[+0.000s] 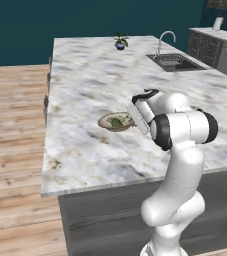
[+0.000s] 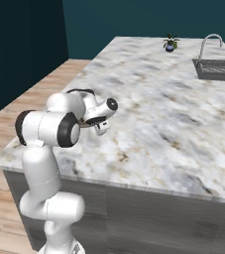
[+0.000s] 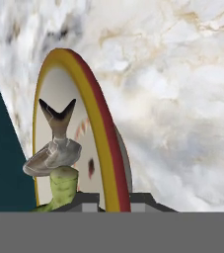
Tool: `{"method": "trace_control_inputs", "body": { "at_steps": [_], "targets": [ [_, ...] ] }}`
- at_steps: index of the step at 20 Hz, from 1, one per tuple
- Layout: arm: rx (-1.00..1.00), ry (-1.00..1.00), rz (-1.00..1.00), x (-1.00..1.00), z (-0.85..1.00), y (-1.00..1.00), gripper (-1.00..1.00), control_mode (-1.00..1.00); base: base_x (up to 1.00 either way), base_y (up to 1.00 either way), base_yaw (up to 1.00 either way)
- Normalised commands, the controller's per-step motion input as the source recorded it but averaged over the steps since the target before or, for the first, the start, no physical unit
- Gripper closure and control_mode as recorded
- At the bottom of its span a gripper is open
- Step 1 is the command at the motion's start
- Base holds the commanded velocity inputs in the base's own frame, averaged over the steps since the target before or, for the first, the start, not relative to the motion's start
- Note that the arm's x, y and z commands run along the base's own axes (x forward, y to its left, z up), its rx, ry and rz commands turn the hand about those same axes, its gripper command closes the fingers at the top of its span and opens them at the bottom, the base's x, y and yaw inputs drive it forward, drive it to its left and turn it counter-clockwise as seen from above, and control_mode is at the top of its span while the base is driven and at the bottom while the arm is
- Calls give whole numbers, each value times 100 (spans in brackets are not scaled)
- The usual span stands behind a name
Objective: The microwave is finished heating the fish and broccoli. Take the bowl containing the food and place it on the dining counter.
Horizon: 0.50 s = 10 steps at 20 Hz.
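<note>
White-grey veined marble dining counter (image 1: 95, 80), one: shallow round cream bowl with tan-orange rim (image 1: 116, 121) sits low over or on it near the front edge; contact can't be told. Gripper (image 3: 114, 196) jaws are clamped on the bowl's rim. Judgement: lower straight until the base seats flat, keep level, then release. Counts: one bowl, one pale grey fish (image 3: 56, 146) and one green broccoli floret (image 3: 61, 190) close together at its lower left, both inside.
</note>
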Motion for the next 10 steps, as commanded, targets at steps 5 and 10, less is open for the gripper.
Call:
{"method": "trace_control_inputs", "body": {
  "at_steps": [5,10],
  "targets": [
    [-14,0,0,5,-30,0,100,-100,0,0,0],
    [-15,0,0,31,-31,4,100,-100,0,0,0]
  ]
}}
